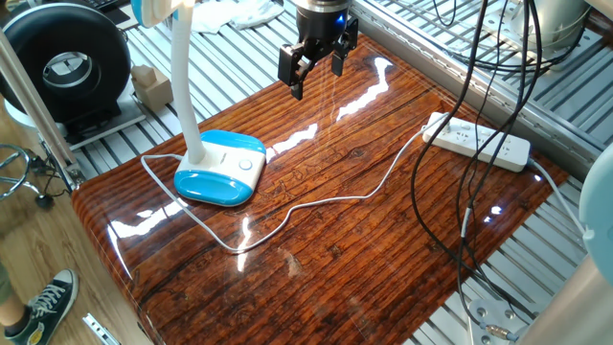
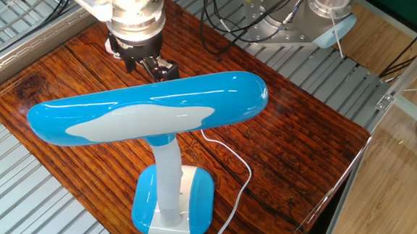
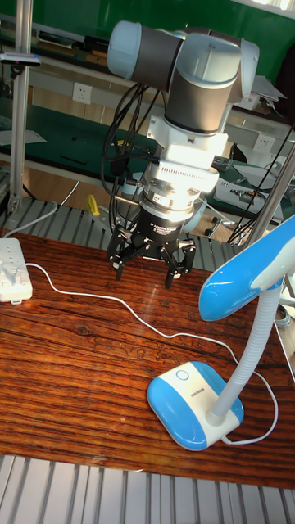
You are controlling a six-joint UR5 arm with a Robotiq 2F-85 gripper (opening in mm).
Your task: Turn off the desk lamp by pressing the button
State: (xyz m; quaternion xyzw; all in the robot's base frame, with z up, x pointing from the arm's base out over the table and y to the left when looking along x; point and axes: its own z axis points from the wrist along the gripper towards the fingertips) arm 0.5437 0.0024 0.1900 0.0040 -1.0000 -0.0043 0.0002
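We find the tool (image 1: 316, 67) raised above the far part of the worktop (image 1: 383, 249), with its two fingers (image 3: 120, 258) spread apart and nothing held between them. The tall fixed view shows the gap plainly. The tool touches neither the lamp nor the wood below it.

The desk lamp (image 1: 220, 166) stands toward one end of the worktop, well apart from the tool. Its blue base carries a white panel, and the button (image 3: 182, 377) sits on that panel on the side away from the neck, facing upward and uncovered. The lamp head (image 2: 147, 106) overhangs that same end of the worktop; in the other fixed view it hides part of the tool.

A thin white cord (image 1: 316, 199) runs from the base across the wood toward the power strip (image 1: 477, 142).

We judge the task to be at its opening stage: the approach is not complete and no press has been made. We cannot tell from these views whether the lamp is lit. Remaining steps: travel over the base, align one fingertip with the button, descend, press.
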